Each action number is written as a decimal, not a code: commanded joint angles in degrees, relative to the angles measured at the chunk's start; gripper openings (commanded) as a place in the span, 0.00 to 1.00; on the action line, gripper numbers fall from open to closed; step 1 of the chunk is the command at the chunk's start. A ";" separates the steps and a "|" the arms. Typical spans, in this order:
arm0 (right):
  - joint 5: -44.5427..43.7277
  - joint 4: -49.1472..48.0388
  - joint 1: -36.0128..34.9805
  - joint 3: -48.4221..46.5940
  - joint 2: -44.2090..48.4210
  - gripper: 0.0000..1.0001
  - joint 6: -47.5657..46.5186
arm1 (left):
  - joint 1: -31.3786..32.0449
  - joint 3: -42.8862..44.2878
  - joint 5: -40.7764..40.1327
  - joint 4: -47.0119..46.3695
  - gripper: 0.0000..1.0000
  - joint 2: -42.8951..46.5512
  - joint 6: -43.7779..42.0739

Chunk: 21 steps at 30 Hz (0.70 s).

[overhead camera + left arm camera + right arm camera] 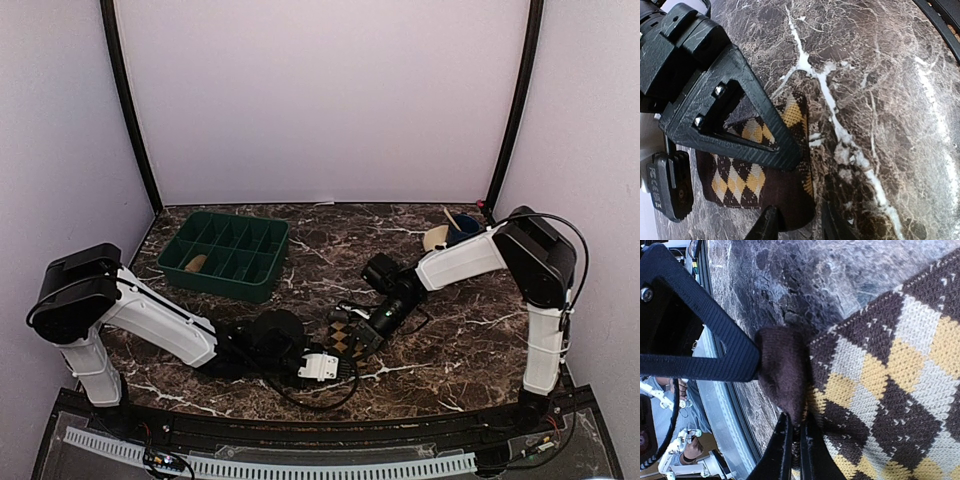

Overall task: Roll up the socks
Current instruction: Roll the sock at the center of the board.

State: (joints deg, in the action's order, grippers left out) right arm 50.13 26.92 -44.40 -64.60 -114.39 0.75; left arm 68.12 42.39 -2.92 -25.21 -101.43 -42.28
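Observation:
The brown-and-black diamond-checkered sock (343, 335) lies flat on the marble table between both grippers. My left gripper (333, 358) is open, and its fingers straddle the sock's dark brown end (790, 197) in the left wrist view (799, 227). My right gripper (362, 338) is shut on the sock's edge beside a dark brown fold (782, 372), with its fingertips pinched together (796, 440). A tan lump (196, 263) that may be the plain tan sock lies in a compartment of the green tray (262, 285).
The green tray stands at the back left. A cream bowl (436, 238) with a blue cup (464, 224) stands at the back right, near the right arm. The table's front rail runs just below the grippers.

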 commanded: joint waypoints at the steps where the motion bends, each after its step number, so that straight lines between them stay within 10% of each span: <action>1: 1.69 0.33 0.46 -1.06 -1.06 0.04 -0.09 | 0.44 2.16 -0.74 0.30 0.33 -0.77 -2.03; 21: 2.57 1.43 0.48 -2.64 -0.75 0.04 -0.84 | 0.52 5.42 0.15 3.56 0.34 -4.41 -3.12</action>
State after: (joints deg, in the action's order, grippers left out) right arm 51.27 27.92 -44.34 -65.89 -114.65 0.64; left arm 68.16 46.57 -3.29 -23.55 -105.25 -44.99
